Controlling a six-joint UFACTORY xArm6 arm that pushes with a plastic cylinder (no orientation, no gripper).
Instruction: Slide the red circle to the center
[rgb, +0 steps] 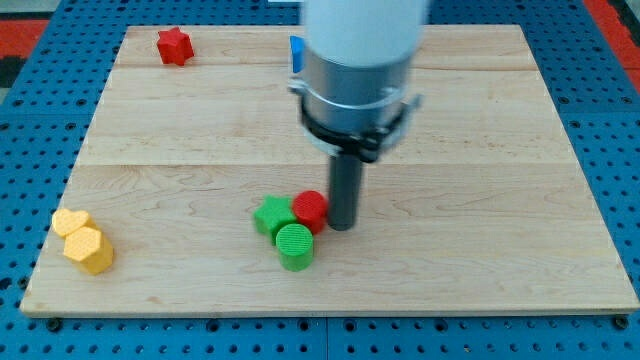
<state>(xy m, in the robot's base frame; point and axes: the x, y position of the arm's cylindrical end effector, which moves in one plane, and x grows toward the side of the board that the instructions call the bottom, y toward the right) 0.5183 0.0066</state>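
Filling most of the view, the pale wooden board (480, 170) rests on a blue pegboard surface (40, 170) that shows along every edge. We see our arm next in size: a broad white cylinder (365, 25) comes down from the view's top, ends in a grey metal collar (352, 100) ringed by a dark clamp, and narrows into the straight dark rod (344, 185). We carry no claw, so there is nothing to report as apart, together or clamped; the arm ends only in my tip (342, 226), which rests on the board just at the view's right of the red circle (311, 210), touching it or nearly so. The red circle sits a little below the board's middle, pressed into a tight cluster with two green blocks: a green star-like block (272, 215) touching it on the view's left, and a green circle (295, 246) just below both. Near the board's lower left corner, well apart from the cluster, two yellow blocks sit against each other, a yellow heart (70, 222) above a yellow hexagon (89, 250). A red star (174, 46) lies near the top left corner. A blue block (297, 53) shows only as a sliver behind the arm at the top edge, its shape hidden.
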